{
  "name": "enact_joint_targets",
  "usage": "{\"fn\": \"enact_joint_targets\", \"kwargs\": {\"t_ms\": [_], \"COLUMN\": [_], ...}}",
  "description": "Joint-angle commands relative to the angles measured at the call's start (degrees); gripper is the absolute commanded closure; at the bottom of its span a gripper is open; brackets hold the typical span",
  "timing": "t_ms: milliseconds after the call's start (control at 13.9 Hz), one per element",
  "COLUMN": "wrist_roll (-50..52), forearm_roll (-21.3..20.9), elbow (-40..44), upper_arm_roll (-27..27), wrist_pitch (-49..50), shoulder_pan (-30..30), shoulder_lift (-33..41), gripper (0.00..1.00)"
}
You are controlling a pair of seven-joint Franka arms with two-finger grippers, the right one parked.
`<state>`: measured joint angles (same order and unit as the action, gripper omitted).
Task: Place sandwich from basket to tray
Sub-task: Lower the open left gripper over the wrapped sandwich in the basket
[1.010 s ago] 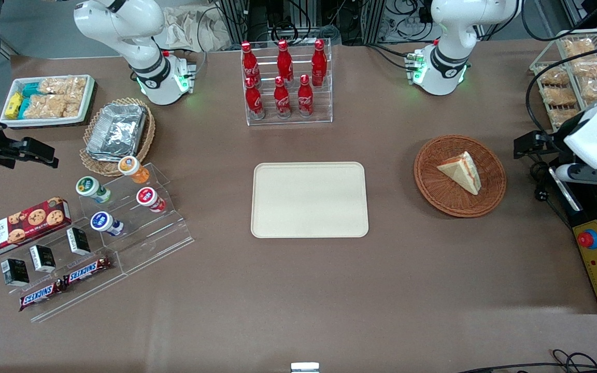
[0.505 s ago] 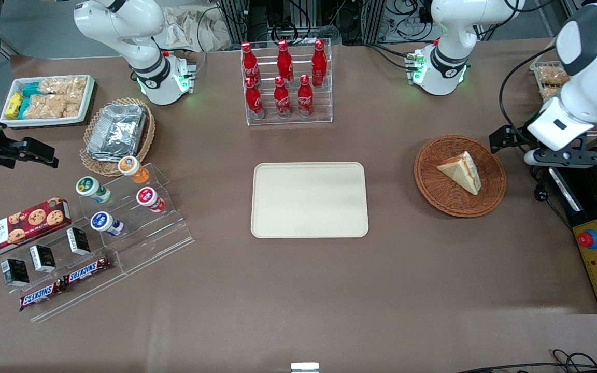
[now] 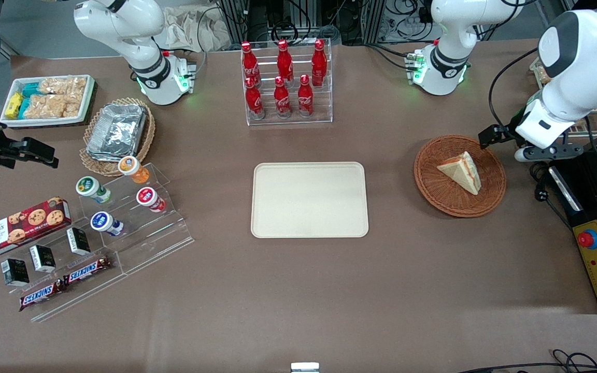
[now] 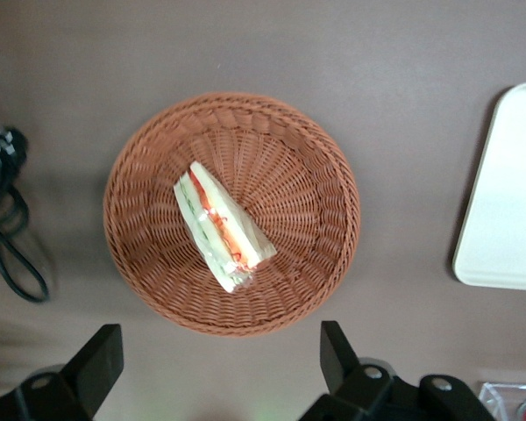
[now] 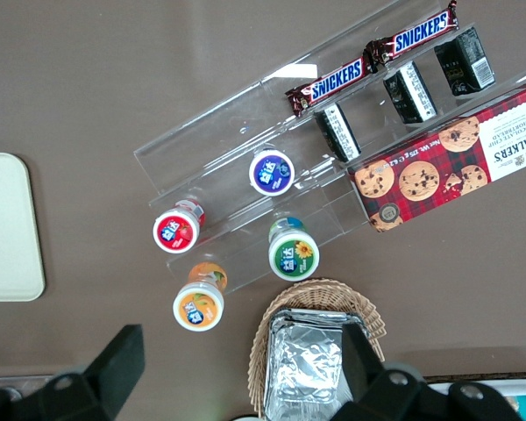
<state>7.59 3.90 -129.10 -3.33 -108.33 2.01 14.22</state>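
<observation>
You have the sandwich (image 4: 221, 227) lying in the reddish-brown basket (image 4: 149, 149), well apart from the cream tray (image 3: 309, 200). Your left gripper (image 4: 219, 364) hovers above the basket, jaws wide open, holding nothing. No writing is legible on these.

The gripper (image 3: 529, 150) hangs above the table at the working arm's end, over the basket (image 3: 436, 186) and clear of its rim, touching nothing. Its fingers are wide open. The sandwich (image 3: 460, 171) lies in the basket, near the gripper and lower than it, cut side up with its red-orange filling showing. Well apart from the gripper, toward the parked arm's end, sits the tray (image 3: 309, 200) with nothing on it. A rack of red bottles (image 3: 284, 83) stands farther from the camera than the tray.
</observation>
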Motion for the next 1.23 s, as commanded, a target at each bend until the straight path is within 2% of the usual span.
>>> {"fn": "enact_joint_targets", "kwargs": {"t_ms": [0,433,577,794,1010,1155], "wrist_roll": [6.19,15.6,19.46,20.01,20.01,20.44], "forearm_roll": [1.81,4.45,7.86,13.58,17.88,19.21], "elbow": [-3.69,-9.94,-10.12,-10.03,-10.12,-10.12], "upper_arm_roll": [-0.1,0.34,2.96,7.27,7.72,7.72], "wrist_pitch": [-2.84,-11.8,-13.13,-14.09,-16.82,-16.82], "shoulder_pan": [0.37,0.81,0.72,0.72,0.72,0.63], "shoulder_lift": [0.46,-5.51,-7.53,-10.69,-14.3,-15.53], "gripper": [0.0,0.0,0.0,0.0,0.0,0.0]}}
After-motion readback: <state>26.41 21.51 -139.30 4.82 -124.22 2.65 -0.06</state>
